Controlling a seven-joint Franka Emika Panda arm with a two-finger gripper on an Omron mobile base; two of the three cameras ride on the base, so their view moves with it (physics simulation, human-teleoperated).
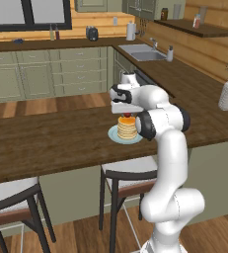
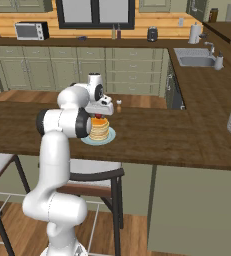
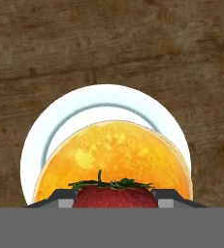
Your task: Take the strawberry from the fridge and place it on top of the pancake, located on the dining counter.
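Pincer (image 3: 116,203) is clenched on the strawberry (image 3: 116,197), hovering right over the pancake (image 3: 114,162) stack on its plate (image 3: 45,131), mid-table (image 1: 46,138) toward the near edge. Judgement: lower straight down until the berry touches the top pancake, centre it, then release gently so it doesn't roll off.

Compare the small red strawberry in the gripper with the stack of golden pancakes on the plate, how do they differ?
The red strawberry with its green leafy cap is far smaller than the round golden-tan pancake stack. The strawberry is held between the fingers of the gripper above the stack; the pancakes rest on a pale plate. Both are over the dark wood dining counter.
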